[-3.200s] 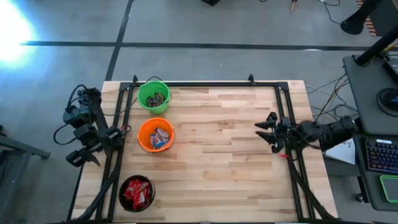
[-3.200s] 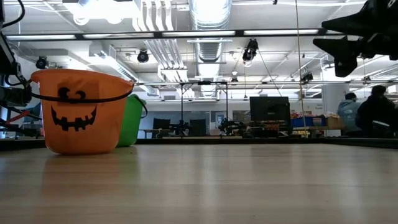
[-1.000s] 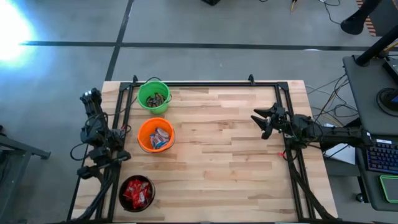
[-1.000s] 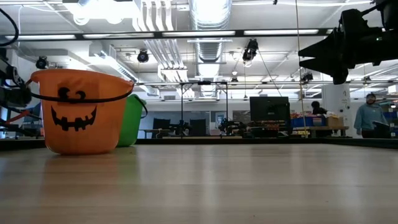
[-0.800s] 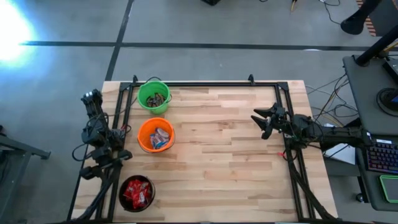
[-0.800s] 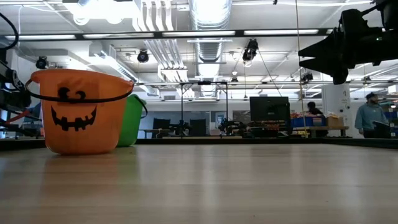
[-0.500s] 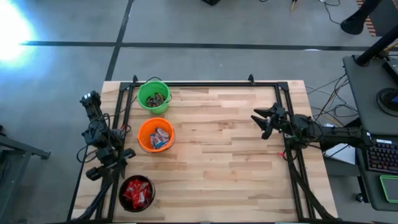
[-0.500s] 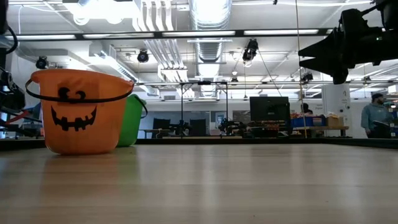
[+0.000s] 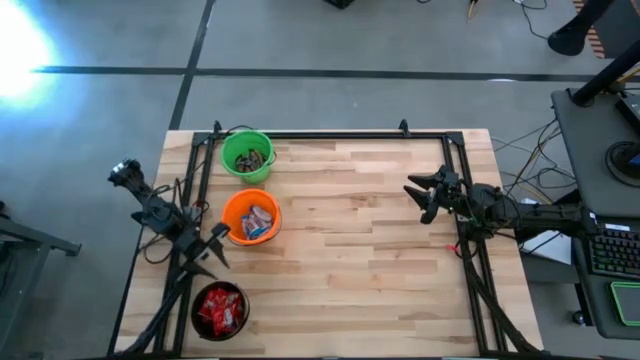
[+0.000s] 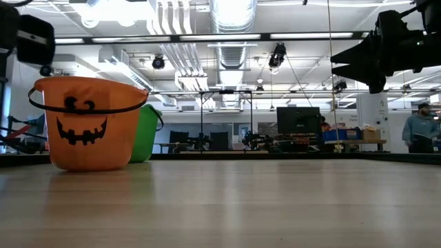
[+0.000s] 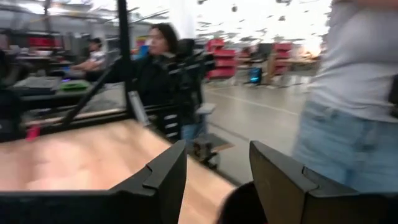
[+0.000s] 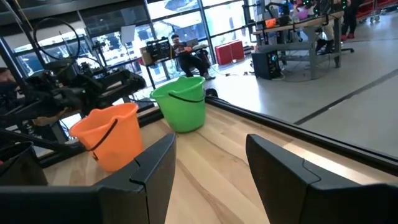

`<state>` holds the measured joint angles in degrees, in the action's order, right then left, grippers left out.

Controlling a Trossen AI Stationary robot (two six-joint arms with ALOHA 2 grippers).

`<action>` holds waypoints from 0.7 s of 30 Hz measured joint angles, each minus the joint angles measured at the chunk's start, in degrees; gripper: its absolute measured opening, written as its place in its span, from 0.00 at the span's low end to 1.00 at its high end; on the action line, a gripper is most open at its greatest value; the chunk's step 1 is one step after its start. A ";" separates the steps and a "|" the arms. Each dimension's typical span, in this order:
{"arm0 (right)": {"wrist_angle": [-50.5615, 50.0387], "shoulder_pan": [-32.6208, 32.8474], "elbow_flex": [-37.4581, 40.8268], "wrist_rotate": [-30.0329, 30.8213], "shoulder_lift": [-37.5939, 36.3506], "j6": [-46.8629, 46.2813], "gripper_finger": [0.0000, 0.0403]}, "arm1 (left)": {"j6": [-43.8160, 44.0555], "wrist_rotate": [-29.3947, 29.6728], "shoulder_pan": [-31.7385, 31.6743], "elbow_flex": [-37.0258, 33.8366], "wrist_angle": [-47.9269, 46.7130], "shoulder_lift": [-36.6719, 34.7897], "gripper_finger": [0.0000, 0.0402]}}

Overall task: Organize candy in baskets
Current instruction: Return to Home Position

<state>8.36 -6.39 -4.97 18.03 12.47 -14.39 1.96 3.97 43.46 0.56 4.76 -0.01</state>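
In the low view the green bucket is showing only as a strip behind the orange bucket at the left of the frame, and the black bucket is falling outside that view. From above, the candy is too small to count. Dark pieces are lying in the green bucket, blue-and-white ones in the orange bucket, and red ones in the black bucket at the lower left. The left wrist view is blurred.

The table is showing bare wood between the buckets and the right gripper. That gripper is hovering at the right edge of the table with its fingers spread apart and gripping nothing. The left gripper is hanging at the left edge, between the orange and black buckets. Its fingers are also parted, with nothing between them.

Beyond the table a seated person and a standing person are filling the left wrist view. Another person is standing far off at the right of the low view.

There are three buckets and two grippers.
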 joint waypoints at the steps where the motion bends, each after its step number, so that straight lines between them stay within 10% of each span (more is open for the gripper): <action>1: 0.00 0.00 0.00 0.00 0.00 -0.02 0.47 | -0.34 0.00 -1.26 0.00 -0.32 0.00 0.39; 21: -0.05 0.00 0.00 0.00 0.00 -0.02 0.47 | -9.47 0.02 -8.46 -0.03 -1.16 0.61 0.39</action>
<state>8.31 -6.39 -4.97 18.02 12.47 -14.41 -7.51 3.99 35.00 0.52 3.60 0.60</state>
